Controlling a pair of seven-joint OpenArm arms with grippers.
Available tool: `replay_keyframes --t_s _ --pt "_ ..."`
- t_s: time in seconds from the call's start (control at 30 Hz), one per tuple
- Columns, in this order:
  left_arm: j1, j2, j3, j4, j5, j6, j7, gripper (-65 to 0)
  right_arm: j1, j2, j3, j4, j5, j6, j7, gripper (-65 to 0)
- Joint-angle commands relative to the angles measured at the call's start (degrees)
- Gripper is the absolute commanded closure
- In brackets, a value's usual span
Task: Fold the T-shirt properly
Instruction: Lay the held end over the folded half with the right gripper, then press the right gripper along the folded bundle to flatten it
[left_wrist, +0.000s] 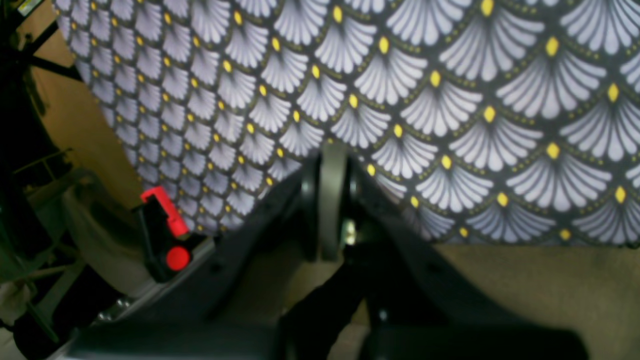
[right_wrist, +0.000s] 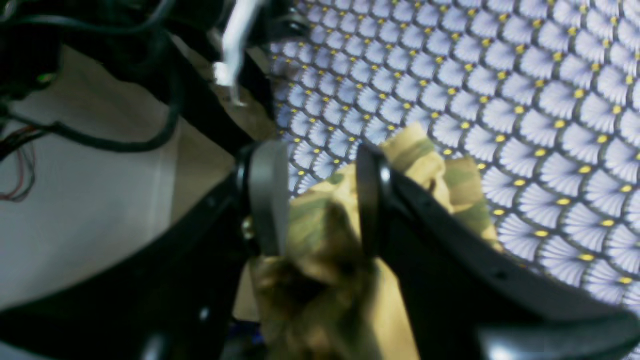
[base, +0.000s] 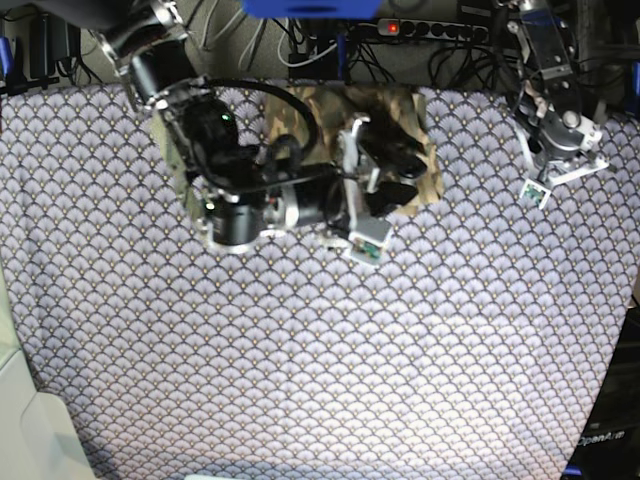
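The right gripper (right_wrist: 320, 197) stood with its jaws apart, a gap between the pads, bunched shirt (right_wrist: 325, 260) lying between and below them; whether the fabric touched either pad could not be told. In the base view this gripper (base: 392, 172) hung over the shirt (base: 300, 110) at about 12 o'clock on the table, near the far edge. The left gripper (left_wrist: 332, 200) was closed on nothing, its fingers pressed together above the cloth (left_wrist: 450, 100), and in the base view it (base: 562, 135) sat at about 2 o'clock, well apart from the shirt. There was one shirt, partly hidden by the right arm; its visible part ran longest from 9 to 3 o'clock, and which way its collar pointed could not be told. One patterned cloth (base: 320, 350) covered the table, and two arms were in view.
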Motion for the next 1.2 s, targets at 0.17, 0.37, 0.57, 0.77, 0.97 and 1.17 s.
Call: replay_keyframes --t_s 0.17,0.37,0.57,0.77,0.97,1.17 --pt "0.7 -0.6 -0.3 -1.1 0.5 0.3 -4.3 -0.5 0.8 4.7 0.5 7.6 1.5 0.4 1.4 -6.2" --pt "0.4 -1.3 -0.3 -3.0 0.5 0.3 -4.8 -0.5 -3.4 8.4 3.0 7.3 1.2 0.4 2.9 0.0" --pt "0.0 -2.4 0.3 -2.7 0.1 0.3 -4.5 -0.5 -8.1 8.5 3.2 7.2 1.2 0.4 7.2 0.0" --pt "-1.3 -2.1 3.7 -2.6 0.5 0.3 -3.9 -0.5 -9.7 8.3 1.9 0.6 1.2 0.4 11.3 0.0" --pt "-2.1 -0.4 3.7 -2.6 0.5 0.3 -3.9 -0.5 -8.7 8.5 -3.2 -6.3 1.2 0.4 16.7 0.0" --pt "-2.2 -0.6 3.6 -2.6 0.5 0.3 -3.9 -0.5 -8.6 8.4 -6.7 -11.1 1.2 0.4 20.9 0.0"
